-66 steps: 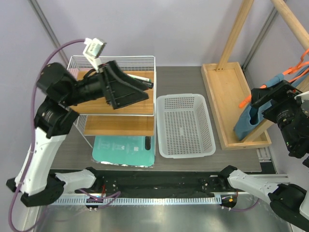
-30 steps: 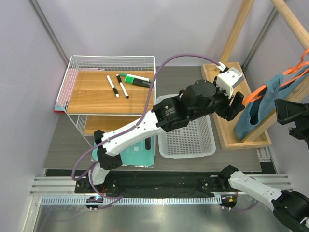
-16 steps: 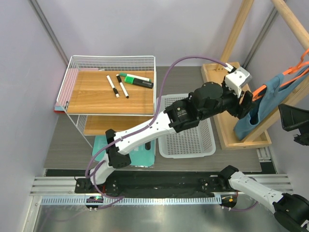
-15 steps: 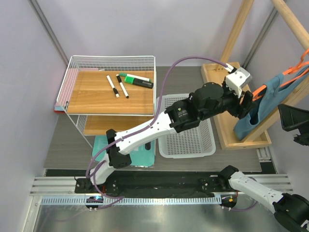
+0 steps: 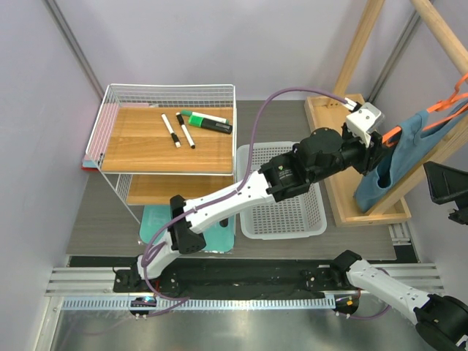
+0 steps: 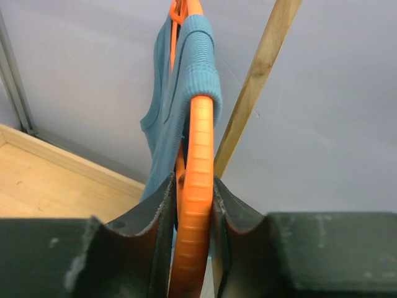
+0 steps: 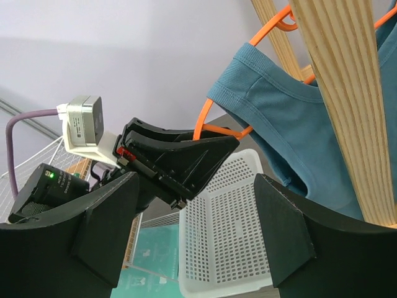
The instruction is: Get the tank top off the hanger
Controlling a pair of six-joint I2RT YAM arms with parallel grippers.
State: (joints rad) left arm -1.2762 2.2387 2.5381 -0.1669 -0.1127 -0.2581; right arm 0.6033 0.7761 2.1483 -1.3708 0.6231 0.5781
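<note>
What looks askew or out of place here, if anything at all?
Only the hanger looks askew: it hangs slanted from the wooden rack, its lower end pinched between the left fingers, with the tank top on it. Nothing looks spilled or damaged.

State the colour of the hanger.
Bright orange; the hanger shows best in the left wrist view.
</note>
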